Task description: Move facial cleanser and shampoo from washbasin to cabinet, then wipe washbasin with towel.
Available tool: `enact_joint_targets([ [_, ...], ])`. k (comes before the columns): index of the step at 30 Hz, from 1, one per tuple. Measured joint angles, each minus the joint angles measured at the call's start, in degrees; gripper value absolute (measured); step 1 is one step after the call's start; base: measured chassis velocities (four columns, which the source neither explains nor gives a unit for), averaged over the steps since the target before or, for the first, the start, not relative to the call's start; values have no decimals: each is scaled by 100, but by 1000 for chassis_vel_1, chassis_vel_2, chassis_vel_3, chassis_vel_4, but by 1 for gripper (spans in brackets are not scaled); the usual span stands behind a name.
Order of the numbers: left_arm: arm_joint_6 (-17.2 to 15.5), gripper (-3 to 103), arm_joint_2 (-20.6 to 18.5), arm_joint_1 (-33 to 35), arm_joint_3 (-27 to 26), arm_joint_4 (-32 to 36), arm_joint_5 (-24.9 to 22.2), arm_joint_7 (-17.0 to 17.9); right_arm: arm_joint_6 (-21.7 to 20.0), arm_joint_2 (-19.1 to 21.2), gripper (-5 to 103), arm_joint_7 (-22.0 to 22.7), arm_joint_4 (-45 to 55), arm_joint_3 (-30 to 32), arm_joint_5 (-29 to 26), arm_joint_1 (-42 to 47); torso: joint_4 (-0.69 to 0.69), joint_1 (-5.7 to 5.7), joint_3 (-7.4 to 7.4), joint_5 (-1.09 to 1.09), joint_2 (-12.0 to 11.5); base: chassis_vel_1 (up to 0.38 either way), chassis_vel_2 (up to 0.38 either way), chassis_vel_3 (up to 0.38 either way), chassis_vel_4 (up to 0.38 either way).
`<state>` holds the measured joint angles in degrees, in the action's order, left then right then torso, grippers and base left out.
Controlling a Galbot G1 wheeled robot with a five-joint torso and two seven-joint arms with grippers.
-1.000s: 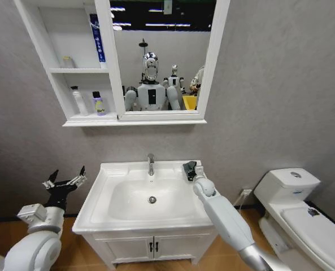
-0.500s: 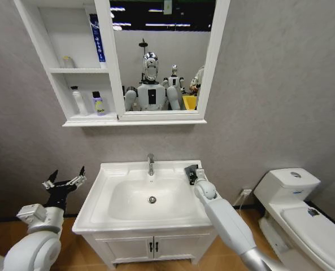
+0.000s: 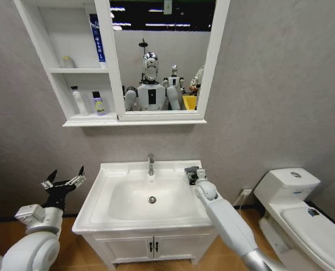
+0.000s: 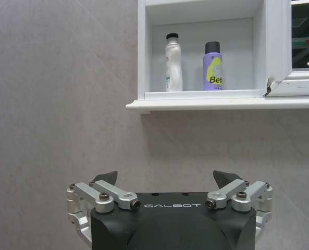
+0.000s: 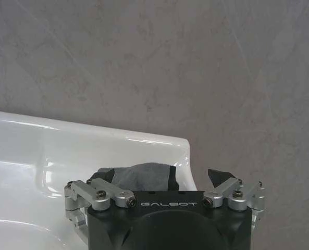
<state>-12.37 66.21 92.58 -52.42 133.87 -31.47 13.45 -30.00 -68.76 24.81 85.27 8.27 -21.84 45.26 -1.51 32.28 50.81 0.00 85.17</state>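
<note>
White ceramic washbasin [image 3: 108,221] below, with chrome tap [image 3: 151,164] at the back rim and round drain [image 3: 152,199] in the bowl. Dark grey towel [image 5: 144,175] folded on the basin's back right corner, close to the wall. Right gripper [image 3: 193,174] over that corner, fingers spread wide to either side of the towel; cannot tell from the wrist view whether touching the cloth or just above it. Left gripper [image 3: 62,182] held up beside the basin's left edge, apart from it, fingers spread and holding nothing, pointed toward the grey wall. White cabinet [image 3: 70,121] hung on the wall above, mirror panel [image 3: 161,56] on the right, open shelves on the left. On the lowest shelf, a white bottle [image 4: 173,63] with a dark cap and a purple bottle [image 4: 212,66] with a dark cap, upright, side by side, near but apart. White toilet [image 3: 300,214] off to the right of the basin.
</note>
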Motion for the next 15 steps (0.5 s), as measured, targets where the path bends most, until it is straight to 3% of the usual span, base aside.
enact_joint_targets([
  [9, 18, 100, 107, 87, -68, 44, 3, -59, 159, 566, 100, -156, 1720, 575, -143, 1232, -1, 1, 0, 0, 0, 0, 0, 0, 0],
  [15, 52, 100, 238, 143, 9, 68, 119, -98, 457, 747, 100, -329, 3029, 1143, 191, 2287, -1, 0, 0, 0, 0, 0, 0, 0, 0],
])
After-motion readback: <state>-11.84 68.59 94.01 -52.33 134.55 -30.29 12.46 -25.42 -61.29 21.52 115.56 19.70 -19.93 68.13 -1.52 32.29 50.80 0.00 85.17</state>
